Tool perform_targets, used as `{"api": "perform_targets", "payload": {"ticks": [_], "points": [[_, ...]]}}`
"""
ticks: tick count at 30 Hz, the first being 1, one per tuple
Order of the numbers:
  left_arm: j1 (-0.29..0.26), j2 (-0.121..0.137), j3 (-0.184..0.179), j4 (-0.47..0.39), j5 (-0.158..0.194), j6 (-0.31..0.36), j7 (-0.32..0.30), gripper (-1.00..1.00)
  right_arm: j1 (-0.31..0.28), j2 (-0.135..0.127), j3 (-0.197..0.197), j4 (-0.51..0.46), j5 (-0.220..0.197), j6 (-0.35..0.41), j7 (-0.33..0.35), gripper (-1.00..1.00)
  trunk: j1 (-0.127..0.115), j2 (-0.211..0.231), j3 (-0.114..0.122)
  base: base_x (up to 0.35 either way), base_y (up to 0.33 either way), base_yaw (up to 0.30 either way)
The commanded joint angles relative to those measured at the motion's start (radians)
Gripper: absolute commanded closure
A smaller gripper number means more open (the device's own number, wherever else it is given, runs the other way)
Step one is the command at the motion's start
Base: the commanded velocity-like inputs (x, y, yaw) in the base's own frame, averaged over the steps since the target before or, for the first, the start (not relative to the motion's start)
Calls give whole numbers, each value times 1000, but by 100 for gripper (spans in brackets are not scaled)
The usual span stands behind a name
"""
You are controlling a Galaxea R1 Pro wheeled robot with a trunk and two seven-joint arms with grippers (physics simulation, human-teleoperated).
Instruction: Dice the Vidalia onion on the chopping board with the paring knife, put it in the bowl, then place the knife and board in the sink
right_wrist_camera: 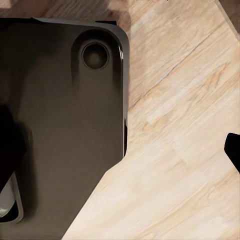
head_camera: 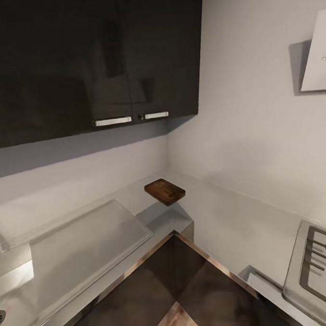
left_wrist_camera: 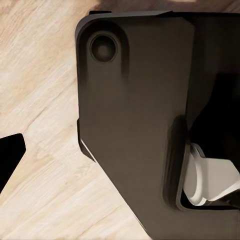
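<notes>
Your chopping board (head_camera: 165, 191) sits in the worktop (head_camera: 224, 217) corner, w/ the hob (head_camera: 316, 269) off right. Both wrist cams look down at wood floor (left_wrist_camera: 40, 90); can't tell how either arm's jaws stand.

Head view looks down into counter (head_camera: 224, 222) corner; both wrist views face down, sharing wooden floor (left_wrist_camera: 45, 165) and robot base (right_wrist_camera: 60, 125).

The robot's base (left_wrist_camera: 130, 115) is a dark grey rounded-cornered panel with a round recess (left_wrist_camera: 103, 48).
</notes>
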Motion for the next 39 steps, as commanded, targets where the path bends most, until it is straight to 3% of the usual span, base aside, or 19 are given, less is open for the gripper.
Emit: {"api": "perform_targets", "payload": {"ticks": [1,17,25,28,29,31,34,39], "points": [[0,0,0,-1,2,-1,0,-100,0,0,0,-6,2,-3,0,-100,-4,6,2,48,33,0],[0,0,0,-1,1,-1,-1,-100,0,0,1,-124,3,-2,1,-100,-65,118,52,94,169,0],[0,0,0,-1,2,-1,-1,-100,0,13,9,-270,4,2,3,-100,-92,167,74,7,10,0],[0,0,-1,-1,2,-1,-1,-100,0,13,46,-316,5,2,3,-100,-92,167,74,0,0,0],[0,-1,-1,-1,1,-1,-1,-100,0,14,101,-341,5,2,3,-100,-92,167,74,0,0,0],[0,-1,-1,-1,1,-1,-1,-100,0,14,145,-373,6,2,2,-100,-92,167,74,0,0,0],[0,-2,-1,-1,2,-1,-1,-100,0,14,170,-419,7,2,2,-100,-92,167,74,-79,0,0],[0,-2,-1,-1,1,-1,-1,-100,0,14,179,-510,7,2,3,-100,-92,167,74,-204,0,0]]}}
